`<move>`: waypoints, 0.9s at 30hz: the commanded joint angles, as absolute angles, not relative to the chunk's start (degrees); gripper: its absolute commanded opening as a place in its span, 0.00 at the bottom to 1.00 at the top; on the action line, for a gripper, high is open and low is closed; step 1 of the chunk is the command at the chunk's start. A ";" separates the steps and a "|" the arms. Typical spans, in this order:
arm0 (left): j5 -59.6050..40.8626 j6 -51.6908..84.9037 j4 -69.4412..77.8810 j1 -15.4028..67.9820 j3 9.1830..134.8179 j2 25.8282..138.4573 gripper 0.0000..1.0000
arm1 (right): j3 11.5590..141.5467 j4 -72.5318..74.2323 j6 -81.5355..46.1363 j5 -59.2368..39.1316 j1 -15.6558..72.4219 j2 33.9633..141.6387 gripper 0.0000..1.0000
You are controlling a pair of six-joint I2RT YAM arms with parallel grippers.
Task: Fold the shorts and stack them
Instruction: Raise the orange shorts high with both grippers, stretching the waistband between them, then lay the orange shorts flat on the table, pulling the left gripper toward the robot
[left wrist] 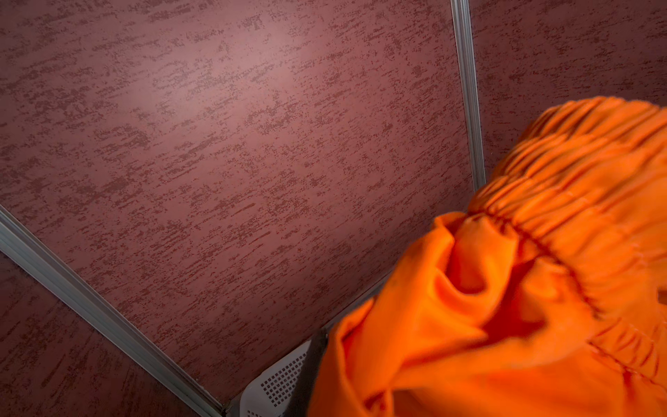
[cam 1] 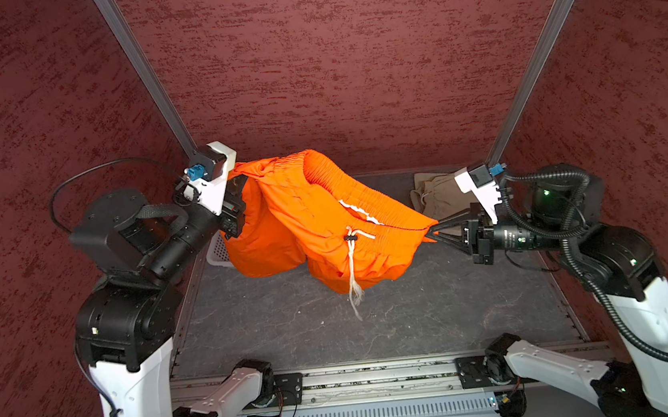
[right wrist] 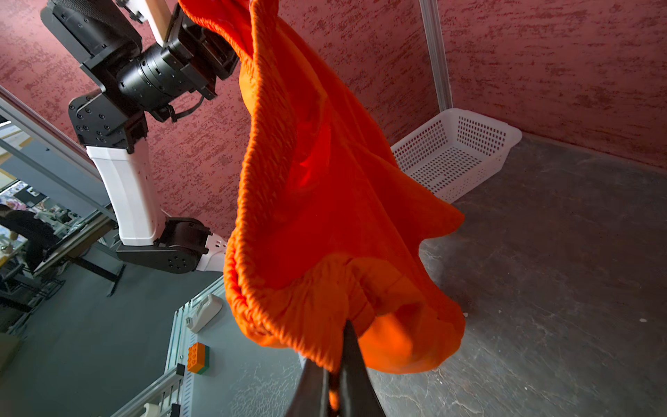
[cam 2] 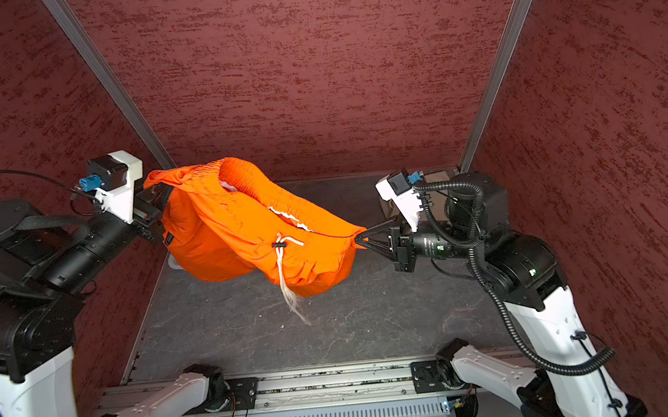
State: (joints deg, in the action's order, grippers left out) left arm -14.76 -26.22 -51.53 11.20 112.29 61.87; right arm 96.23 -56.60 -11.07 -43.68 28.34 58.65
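So the orange shorts (cam 1: 316, 219) are up in the air, slung like a hammock between the two arms and clear of the table (cam 1: 377, 326) in both top views. The left gripper (cam 1: 243, 183) is pinched tight on one end of the gathered waistband (cam 1: 334, 180), up high near the far left corner (its fingertips are buried in the cloth, so I can't see the actual contact from above, and the left wrist view is just a faceful of orange folds). The right gripper (cam 1: 430, 231) sits lower and off to the right, jaws closed down to a point on the other end of the waistband. In the right wrist view the two black fingers (right wrist: 355, 361) come together with a wad of orange fabric clamped between them.

From the right gripper's tips the shorts run left and upward toward the other arm, and both legs sag below that line. The white drawstring (cam 1: 353, 274) dangles off the front, and I can't tell if its frayed end reaches the table.

The beige shorts (cam 1: 435, 197) lie folded on the table at the far right corner, just behind the right wrist, with nothing touching them. The white basket (right wrist: 458, 151) sits in the far left corner, mostly hidden behind the orange cloth from above.
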 commanded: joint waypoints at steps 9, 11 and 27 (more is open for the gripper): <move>-26.96 -22.94 -44.29 13.77 114.69 86.97 0.13 | 80.29 -48.21 -22.92 -48.19 20.62 62.84 0.00; -25.97 -24.48 -45.29 16.76 117.09 93.99 0.15 | 74.09 -46.46 -26.51 -47.23 17.28 64.49 0.00; -16.97 -13.56 -48.14 22.54 130.30 131.74 0.62 | 48.18 -38.53 -29.82 -32.86 5.25 74.19 0.00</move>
